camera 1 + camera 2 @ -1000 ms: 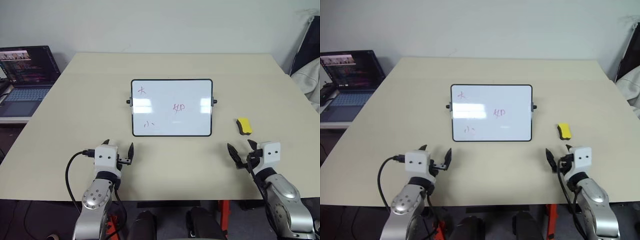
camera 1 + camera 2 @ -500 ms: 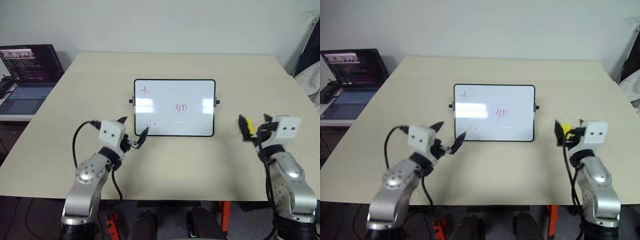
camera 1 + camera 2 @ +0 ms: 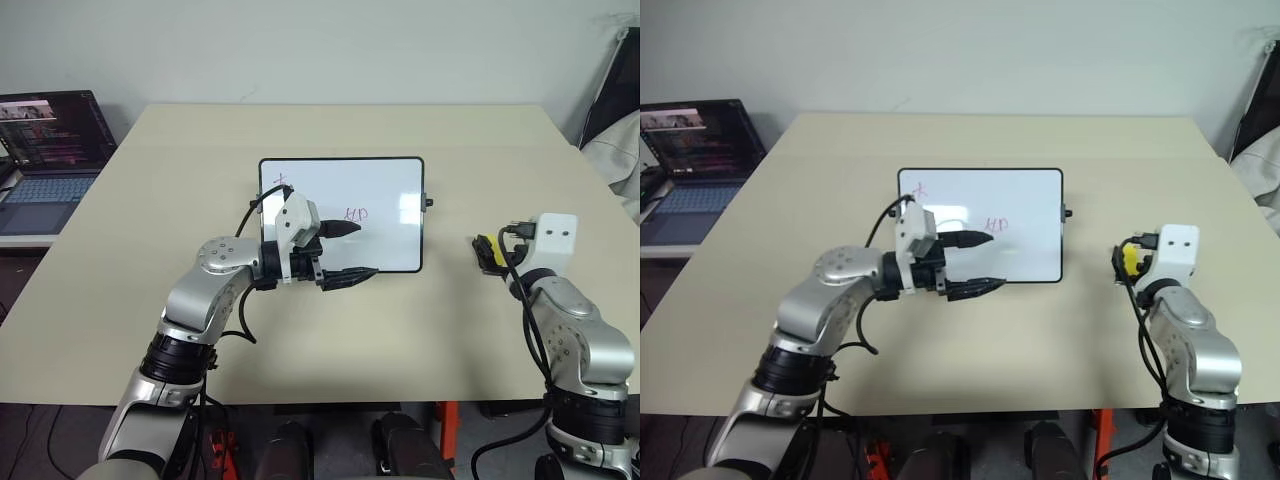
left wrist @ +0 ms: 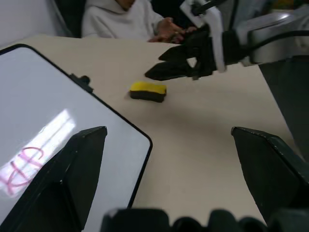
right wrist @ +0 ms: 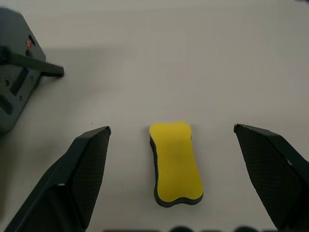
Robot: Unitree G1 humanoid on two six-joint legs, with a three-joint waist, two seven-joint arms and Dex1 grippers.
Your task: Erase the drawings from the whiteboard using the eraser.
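The whiteboard (image 3: 385,190) lies in the middle of the table with a red scribble (image 3: 282,182) at its top left and a purple one (image 3: 356,214) near the centre. My left gripper (image 3: 365,249) hovers open over the board's lower part and points right. It hides the bottom left corner. The yellow eraser (image 5: 175,162) with its dark underside lies flat on the table, right of the board. My right gripper (image 3: 490,250) is at the eraser. Its fingers stand wide open, one on either side, and touch nothing.
An open laptop (image 3: 45,150) sits on a side table at the left. A person in a white hoodie (image 4: 120,19) is at the table's right edge. A black cable (image 3: 255,205) from my left wrist loops over the board's left side.
My left arm rose and swung right, from the front edge to over the board, and its gripper turned to point right. My right gripper moved forward up to the eraser.
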